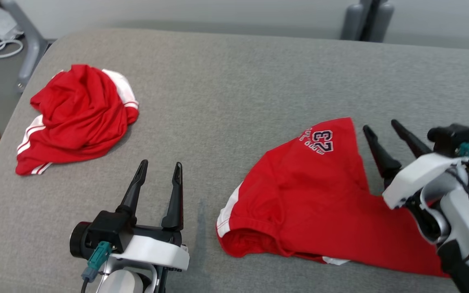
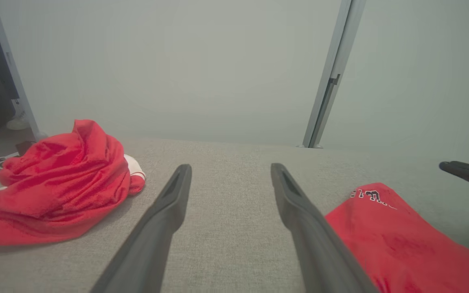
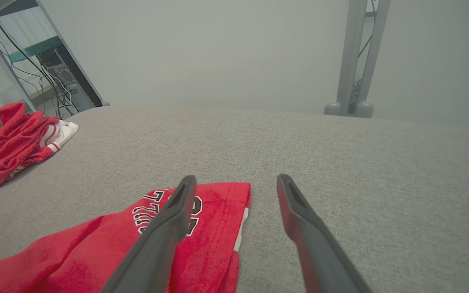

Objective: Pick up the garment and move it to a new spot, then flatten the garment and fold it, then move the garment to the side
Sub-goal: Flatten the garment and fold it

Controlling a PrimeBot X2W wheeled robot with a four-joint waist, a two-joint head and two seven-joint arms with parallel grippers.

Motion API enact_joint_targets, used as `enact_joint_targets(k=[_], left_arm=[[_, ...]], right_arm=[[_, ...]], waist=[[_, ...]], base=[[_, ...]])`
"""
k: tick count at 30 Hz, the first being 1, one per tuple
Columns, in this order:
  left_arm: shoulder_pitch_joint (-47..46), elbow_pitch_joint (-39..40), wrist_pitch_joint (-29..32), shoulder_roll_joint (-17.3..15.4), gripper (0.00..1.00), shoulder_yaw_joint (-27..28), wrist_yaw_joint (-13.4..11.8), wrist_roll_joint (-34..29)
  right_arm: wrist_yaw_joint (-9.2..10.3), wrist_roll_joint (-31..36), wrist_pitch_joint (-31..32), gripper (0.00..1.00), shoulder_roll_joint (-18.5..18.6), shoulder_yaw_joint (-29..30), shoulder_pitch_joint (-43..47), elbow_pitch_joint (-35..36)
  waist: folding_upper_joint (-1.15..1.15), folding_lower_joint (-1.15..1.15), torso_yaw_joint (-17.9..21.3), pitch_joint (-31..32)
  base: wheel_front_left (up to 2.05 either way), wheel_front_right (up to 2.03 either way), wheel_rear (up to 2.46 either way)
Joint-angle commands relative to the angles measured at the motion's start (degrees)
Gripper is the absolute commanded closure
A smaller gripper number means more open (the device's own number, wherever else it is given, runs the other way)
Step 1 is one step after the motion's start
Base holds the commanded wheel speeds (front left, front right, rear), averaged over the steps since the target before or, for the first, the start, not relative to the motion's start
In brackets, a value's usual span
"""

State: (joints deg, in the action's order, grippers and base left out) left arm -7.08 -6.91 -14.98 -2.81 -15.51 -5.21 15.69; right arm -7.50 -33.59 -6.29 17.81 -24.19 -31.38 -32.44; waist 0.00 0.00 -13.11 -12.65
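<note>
"23" on red garment (image 1: 307, 195) (lettering unclear)

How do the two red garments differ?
The left garment is bunched in a heap; the right garment lies spread flatter. The right garment shows a printed number; the left garment shows white stripes, no number visible. Both are red with white trim.

The left gripper (image 2: 230, 167) holds its 2 fingers (image 2: 169, 203) spread above the grey worktop (image 2: 230, 236). A crumpled red garment (image 2: 59, 183) lies at left. A lettered red garment (image 2: 401, 244) lies at lower right.
</note>
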Motion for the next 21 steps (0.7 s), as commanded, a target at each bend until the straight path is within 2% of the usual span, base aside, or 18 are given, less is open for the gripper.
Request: enact_joint_targets(k=[1, 11, 20, 21], left_arm=[[-1.17, -0.01, -0.15, -0.15, 0.00, -0.21, -0.27, 0.48], [-2.40, 0.16, -0.15, -0.16, 0.00, -1.91, -0.86, 1.44], [-3.05, 0.81, -0.15, -0.19, 0.00, -3.19, -1.42, 2.58], [-3.05, 0.85, -0.15, -0.19, 0.00, -3.30, -1.45, 2.61]], right_arm=[[0.01, -0.86, 0.87, 0.00, 1.04, -0.56, -1.40, -0.94], [0.01, -10.06, 9.18, 0.00, 5.68, -6.78, -9.62, -9.07], [0.01, -15.31, 14.91, 0.00, 8.85, -15.93, -13.40, -9.40], [0.01, -15.86, 15.14, 0.72, 9.29, -16.93, -13.62, -9.07]], waist=[[0.00, 0.00, -2.20, -2.09], [0.00, 0.00, -6.22, -4.66], [0.00, 0.00, -7.63, -5.86], [0.00, 0.00, -7.72, -5.94]], base=[[0.00, 0.00, 0.00], [0.00, 0.00, 0.00], [0.00, 0.00, 0.00], [0.00, 0.00, 0.00]])
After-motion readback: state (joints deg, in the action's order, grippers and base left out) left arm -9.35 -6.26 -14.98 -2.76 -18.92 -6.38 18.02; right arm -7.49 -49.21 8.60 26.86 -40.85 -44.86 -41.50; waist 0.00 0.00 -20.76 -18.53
